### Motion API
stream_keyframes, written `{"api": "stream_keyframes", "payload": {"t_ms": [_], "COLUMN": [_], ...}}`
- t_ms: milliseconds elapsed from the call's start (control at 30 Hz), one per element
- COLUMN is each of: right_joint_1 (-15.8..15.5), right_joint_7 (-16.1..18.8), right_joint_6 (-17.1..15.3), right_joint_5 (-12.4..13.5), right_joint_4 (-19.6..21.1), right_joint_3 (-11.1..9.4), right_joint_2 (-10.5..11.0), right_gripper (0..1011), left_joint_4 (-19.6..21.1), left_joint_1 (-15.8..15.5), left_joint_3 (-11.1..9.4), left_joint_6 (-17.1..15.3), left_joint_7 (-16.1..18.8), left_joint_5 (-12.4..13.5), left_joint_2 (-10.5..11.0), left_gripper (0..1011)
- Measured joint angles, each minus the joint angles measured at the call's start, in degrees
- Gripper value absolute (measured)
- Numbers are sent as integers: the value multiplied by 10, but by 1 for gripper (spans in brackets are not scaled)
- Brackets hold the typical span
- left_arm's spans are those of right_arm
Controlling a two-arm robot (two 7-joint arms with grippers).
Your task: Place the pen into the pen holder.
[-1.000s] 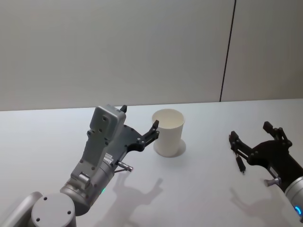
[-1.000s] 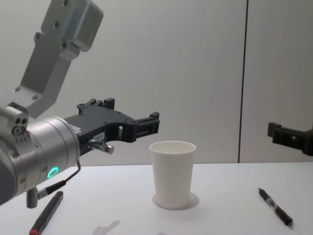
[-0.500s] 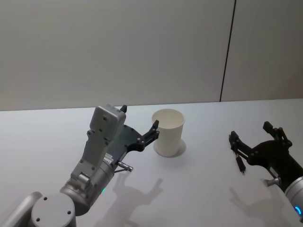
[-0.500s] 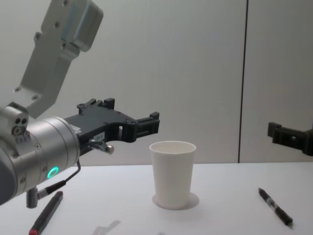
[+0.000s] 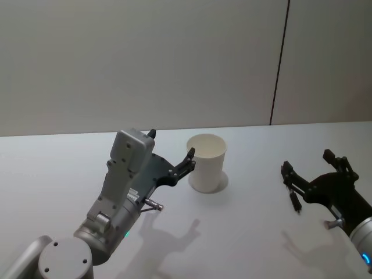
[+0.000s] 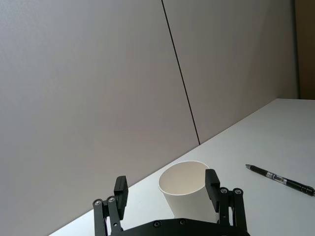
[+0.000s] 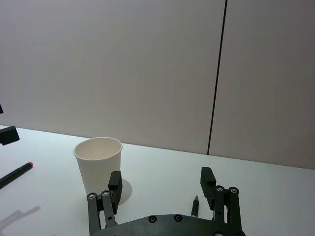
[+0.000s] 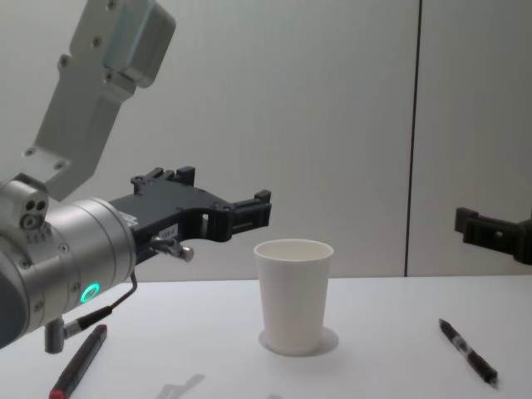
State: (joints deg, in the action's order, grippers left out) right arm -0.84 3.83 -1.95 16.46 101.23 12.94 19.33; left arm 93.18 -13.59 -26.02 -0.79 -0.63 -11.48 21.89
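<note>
White paper cup (image 5: 207, 162), the pen holder, stands upright near the middle of the desk (image 5: 244, 232), mouth open, nothing visible inside it from the head view.

Left gripper (image 5: 172, 153) hovers above the desk just left of the cup, higher than its rim. Claw spread wide, holding nothing. In the head view one fingertip (image 5: 190, 154) seems to sit at the cup's rim, but it does not touch. The left wrist view has the cup (image 6: 189, 189) between the two fingers (image 6: 212, 182), slightly toward one of them.

Right gripper (image 5: 314, 168) is off to the right of the cup, well apart from it, near the desk's right edge, raised above the surface. Claw wide open, empty.

Black pen (image 8: 468, 352) lies flat on the desk right of the cup, below the right gripper; the right wrist view shows its tip (image 7: 195, 205) between the open fingers (image 7: 207, 182).

A second pen with a red end (image 8: 78, 362) lies on the desk toward the left front, well apart from the cup, below the left arm (image 8: 58, 258) in the chest view.
</note>
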Motion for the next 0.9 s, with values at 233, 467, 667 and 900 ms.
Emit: {"api": "stream_keyframes", "payload": {"t_ms": [233,467,667,900], "right_joint_1": [0,0,0,0], "right_joint_7": [0,0,0,0], "right_joint_6": [0,0,0,0], "right_joint_5": [0,0,0,0], "right_joint_4": [0,0,0,0], "right_joint_3": [0,0,0,0], "right_joint_2": [0,0,0,0], "right_gripper": [1001,1001,1001,1001], "left_joint_4": [0,0,0,0], "left_joint_1": [0,0,0,0], "left_joint_3": [0,0,0,0], "left_joint_6": [0,0,0,0], "left_joint_7": [0,0,0,0], "left_joint_5": [0,0,0,0], "left_joint_2": [0,0,0,0], "left_gripper": [1003,1003,1003,1003]}}
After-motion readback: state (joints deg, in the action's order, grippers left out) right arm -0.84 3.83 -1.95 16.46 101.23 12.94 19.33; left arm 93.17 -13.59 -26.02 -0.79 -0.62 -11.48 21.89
